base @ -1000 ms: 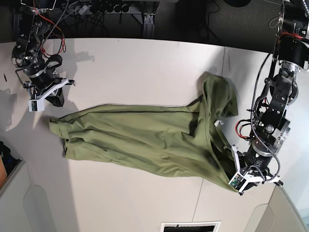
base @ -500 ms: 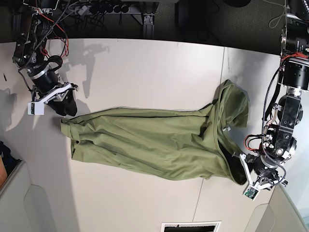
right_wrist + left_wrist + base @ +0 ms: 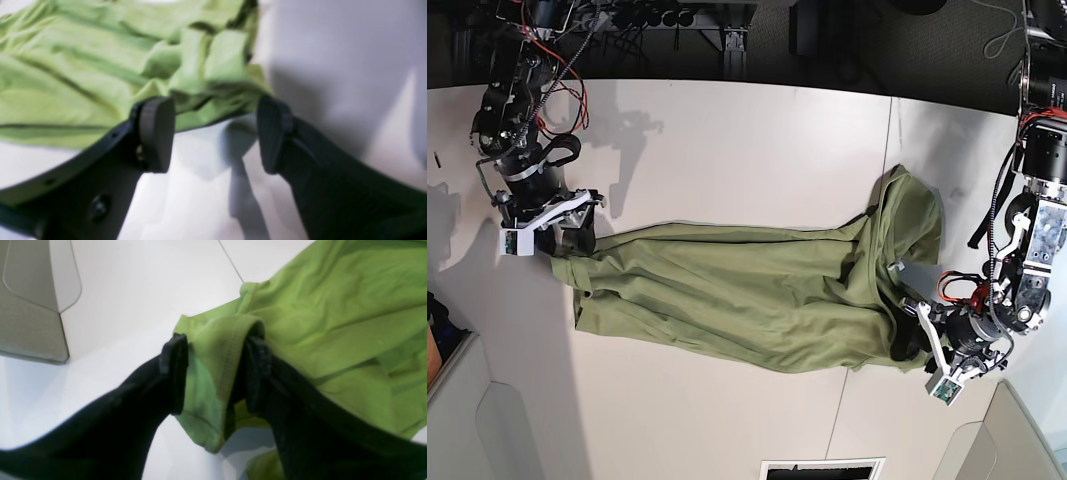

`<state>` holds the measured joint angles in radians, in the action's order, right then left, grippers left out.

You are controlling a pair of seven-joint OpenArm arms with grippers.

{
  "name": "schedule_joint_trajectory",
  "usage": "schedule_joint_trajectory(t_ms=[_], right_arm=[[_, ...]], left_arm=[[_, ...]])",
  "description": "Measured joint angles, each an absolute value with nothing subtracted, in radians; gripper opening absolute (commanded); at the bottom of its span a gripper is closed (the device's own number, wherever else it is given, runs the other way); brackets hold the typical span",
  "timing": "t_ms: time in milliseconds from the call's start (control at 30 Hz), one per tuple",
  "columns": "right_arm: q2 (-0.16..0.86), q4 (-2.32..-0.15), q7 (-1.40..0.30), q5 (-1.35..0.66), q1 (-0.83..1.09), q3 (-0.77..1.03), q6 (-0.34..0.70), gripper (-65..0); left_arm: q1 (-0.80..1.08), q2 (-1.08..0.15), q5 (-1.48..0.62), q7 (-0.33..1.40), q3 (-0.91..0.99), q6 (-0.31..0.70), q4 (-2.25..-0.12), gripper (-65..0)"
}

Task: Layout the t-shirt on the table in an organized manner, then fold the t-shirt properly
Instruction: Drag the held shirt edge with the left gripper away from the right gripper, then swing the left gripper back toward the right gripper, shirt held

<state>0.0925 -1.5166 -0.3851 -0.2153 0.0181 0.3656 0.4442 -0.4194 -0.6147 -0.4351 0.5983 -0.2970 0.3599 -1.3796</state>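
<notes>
A: Starting at the left gripper, what do we have?

B: We see its two black fingers parted, with a stitched, folded edge of the t-shirt lying between them. The pads stand off the cloth on both sides, so we read the gripper as spread, not pinching.

A: And the right gripper?

B: Wide too. We see its jaws well apart with bare counter between them, and a bunched, rumpled end of the t-shirt just beyond the tips. That view is blurred.

A: How does the t-shirt look overall?

B: In the base view we find the olive-green t-shirt stretched long across the middle of the white counter, wrinkled lengthwise, one end flared and folded over near the counter's seam.

A: Arm poses?

B: We see the right gripper angled down at one end of the cloth, red wires along its arm. The left gripper is raised at the opposite end, touching the cloth's edge.

A: Any writing?

B: None that we can read.
</notes>
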Motion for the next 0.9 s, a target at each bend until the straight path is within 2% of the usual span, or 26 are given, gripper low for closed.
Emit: schedule_joint_trajectory(t_ms=[467,500,533,600,633,767,833,900], right_arm=[[0.094,-1.194,-0.308,-0.186,-0.177,0.364,0.447,-27.9],[0.095,-1.182,-0.308,-0.186,-0.187,0.364,0.448,-32.6],[0.097,-1.174,-0.313,-0.183,-0.196,0.364,0.453,-40.5],[0.096,-1.171,-0.321,-0.187,-0.194,0.364,0.468,-60.9],[0.096,-1.171,-0.322,-0.186,-0.191,0.364,0.476,-65.0],[0.102,-1.182,-0.347,-0.193,-0.185,0.364,0.54,-65.0],[0.103,-1.245,-0.395,-0.245,-0.158,0.364,0.546,-65.0],[0.108,-1.341,-0.457,-0.277,-0.116,0.369,0.549,-65.0]], left_arm=[[-0.374,-0.615,-0.421,0.602,-0.297,0.36,-1.38,-36.1],[-0.373,-0.615,-0.421,0.602,-0.297,0.36,-1.38,-36.2],[-0.371,-0.615,-0.421,0.601,-0.297,0.36,-1.38,-36.2],[-0.371,-0.616,-0.421,0.601,-0.297,0.36,-1.38,-37.8],[-0.371,-0.615,-0.421,0.595,-0.297,0.36,-1.38,-40.8],[-0.371,-0.616,-0.408,0.594,-0.297,0.36,-1.38,-59.8],[-0.371,-0.615,-0.36,0.593,-0.297,0.336,-1.38,-63.7],[-0.37,-0.624,-0.315,0.574,-0.298,0.273,-1.38,-63.7]])
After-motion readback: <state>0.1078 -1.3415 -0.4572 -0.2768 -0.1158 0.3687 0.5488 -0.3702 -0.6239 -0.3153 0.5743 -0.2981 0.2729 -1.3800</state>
